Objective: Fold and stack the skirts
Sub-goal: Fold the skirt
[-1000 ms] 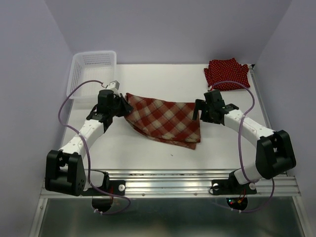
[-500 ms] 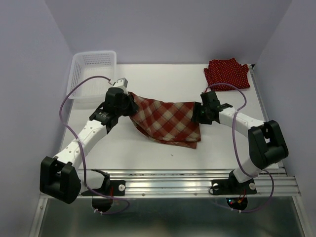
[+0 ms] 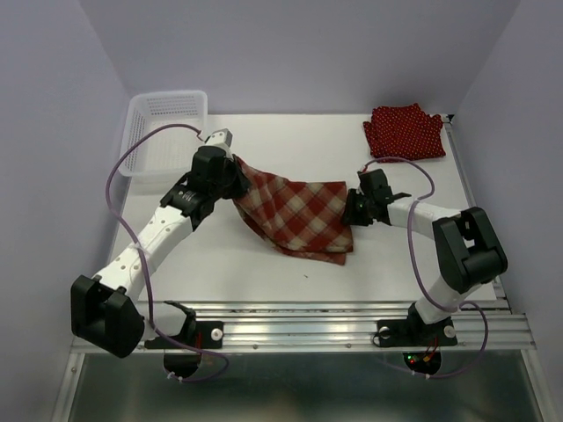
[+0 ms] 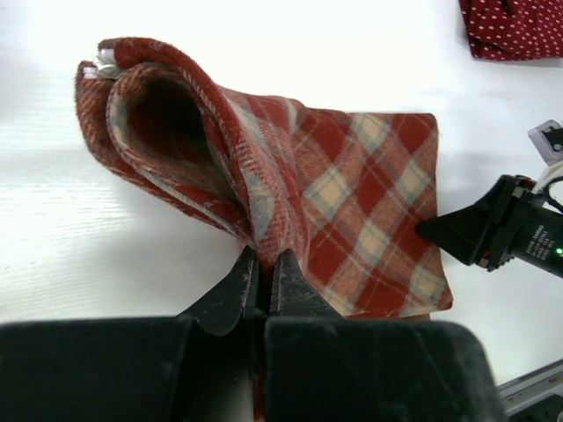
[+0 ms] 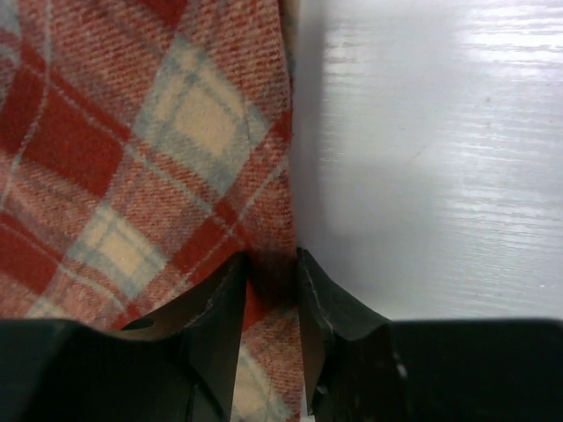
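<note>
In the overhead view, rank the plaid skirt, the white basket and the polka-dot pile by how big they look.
1. Plaid skirt, only narrowly; its raised left end sits nearer the camera, so first place is unsure.
2. White basket.
3. Polka-dot pile, clearly smallest.

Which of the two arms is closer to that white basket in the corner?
Left. Its tool, pinching the plaid skirt, sits just beside the white basket. The right tool is at the skirt's opposite edge, much farther from the basket.
</note>
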{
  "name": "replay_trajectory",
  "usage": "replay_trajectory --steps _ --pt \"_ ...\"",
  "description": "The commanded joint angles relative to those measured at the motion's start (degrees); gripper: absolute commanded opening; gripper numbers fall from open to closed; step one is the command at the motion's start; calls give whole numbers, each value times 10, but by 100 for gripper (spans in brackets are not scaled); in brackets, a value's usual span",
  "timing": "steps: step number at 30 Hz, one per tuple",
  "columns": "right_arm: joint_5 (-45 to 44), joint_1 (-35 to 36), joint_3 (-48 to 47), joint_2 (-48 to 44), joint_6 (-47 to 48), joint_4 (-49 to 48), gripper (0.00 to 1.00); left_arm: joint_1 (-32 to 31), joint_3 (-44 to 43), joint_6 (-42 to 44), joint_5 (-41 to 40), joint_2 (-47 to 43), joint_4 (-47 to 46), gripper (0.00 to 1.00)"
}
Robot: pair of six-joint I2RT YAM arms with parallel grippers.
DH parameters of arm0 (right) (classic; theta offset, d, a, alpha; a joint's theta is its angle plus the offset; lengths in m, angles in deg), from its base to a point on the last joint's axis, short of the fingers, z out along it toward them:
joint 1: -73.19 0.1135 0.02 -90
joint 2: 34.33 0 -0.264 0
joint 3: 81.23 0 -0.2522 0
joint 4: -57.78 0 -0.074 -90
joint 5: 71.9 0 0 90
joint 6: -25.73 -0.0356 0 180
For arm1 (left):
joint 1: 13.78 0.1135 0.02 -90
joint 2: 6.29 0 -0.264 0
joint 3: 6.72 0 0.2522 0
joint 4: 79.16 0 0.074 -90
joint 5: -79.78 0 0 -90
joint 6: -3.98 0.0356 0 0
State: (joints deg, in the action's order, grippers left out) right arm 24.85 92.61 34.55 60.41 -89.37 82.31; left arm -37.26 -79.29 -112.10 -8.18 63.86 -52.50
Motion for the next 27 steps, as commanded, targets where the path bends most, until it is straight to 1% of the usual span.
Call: replay_trajectory --steps 1,4,7,14,21,27 --pt "48 0 28 2 1 -12 32 -35 -53 6 -10 26 -25 0" --pt "79 0 37 5 -4 -28 29 -63 -75 -1 -14 44 -24 0" --pt "92 0 44 11 -6 -36 27 -96 -105 -10 -41 70 -26 0" --pt "104 0 49 7 -5 -36 25 -159 -145 -35 -56 136 -35 0" --pt "109 0 55 -3 -4 -36 25 -216 -212 -34 -40 221 -32 0" --pt "109 0 62 -10 -4 -36 25 -247 -254 -39 -23 290 -24 0"
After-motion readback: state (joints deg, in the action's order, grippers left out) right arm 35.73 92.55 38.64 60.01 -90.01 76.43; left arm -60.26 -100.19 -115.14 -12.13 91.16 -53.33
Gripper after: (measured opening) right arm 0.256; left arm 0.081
